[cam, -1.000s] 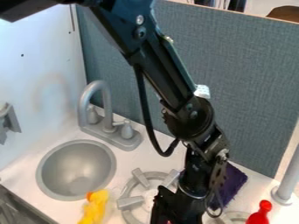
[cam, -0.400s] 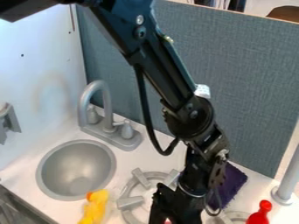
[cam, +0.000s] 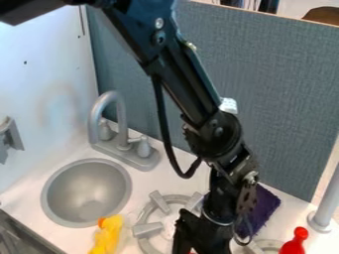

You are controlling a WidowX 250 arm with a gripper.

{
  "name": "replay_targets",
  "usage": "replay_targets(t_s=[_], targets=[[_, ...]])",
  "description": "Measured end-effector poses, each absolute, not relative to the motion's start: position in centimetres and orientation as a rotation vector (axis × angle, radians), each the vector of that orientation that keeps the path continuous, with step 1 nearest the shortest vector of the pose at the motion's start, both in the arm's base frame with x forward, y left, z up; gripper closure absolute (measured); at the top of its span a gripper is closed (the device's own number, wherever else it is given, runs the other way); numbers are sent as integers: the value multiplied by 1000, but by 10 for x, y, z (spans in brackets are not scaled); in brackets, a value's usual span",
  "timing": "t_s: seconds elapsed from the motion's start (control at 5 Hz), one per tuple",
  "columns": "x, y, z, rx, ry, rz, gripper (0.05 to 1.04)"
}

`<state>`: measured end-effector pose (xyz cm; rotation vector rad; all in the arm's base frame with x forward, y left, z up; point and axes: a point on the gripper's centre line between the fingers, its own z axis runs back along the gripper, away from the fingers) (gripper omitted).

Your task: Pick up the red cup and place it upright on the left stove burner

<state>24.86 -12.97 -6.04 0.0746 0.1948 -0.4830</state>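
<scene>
Between the two burners, well clear of the white tabletop's (cam: pixel 153 179) left edge, black gripper (cam: pixel 198 242) hung low and pointing down. Close by the jaws, a small red scrap (cam: pixel 193 252), mostly hidden: too little in sight to name it, or to judge it held, touched or merely behind. Cannot tell the state of the jaws either, wide or narrow, from this side.

Only slightly changed since the earlier frames: wrist shifted a little toward the sink side, with less of the red scrap in sight. Best read as a small adjustment low over the tabletop rather than a lift or a carry, and no proof of a grip.

Just to the left of the gripper, grey burner (cam: pixel 144 230), partly covered by the arm. Farther left, toward the front edge, yellow toy with an orange tip (cam: pixel 108 236). Near the tabletop's left corner, round grey sink (cam: pixel 86 193), with grey tap (cam: pixel 121 119) behind it. Toward the back edge, past the gripper, purple cloth (cam: pixel 267 205). Off to the right, red round-topped toy (cam: pixel 295 244) beside the second burner (cam: pixel 270 243), and beyond, near the back edge, grey post (cam: pixel 323 217). Yellow toy, cloth and red toy all unmoved.
</scene>
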Motion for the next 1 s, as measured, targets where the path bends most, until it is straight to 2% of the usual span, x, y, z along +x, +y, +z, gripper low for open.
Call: replay_targets(t_s=[0.2,0.8,1.0], targets=[[244,-138,-62,53,190,-505,83],[237,-139,-62,72,212,-538,83],[238,-137,-71,84,233,-542,83]])
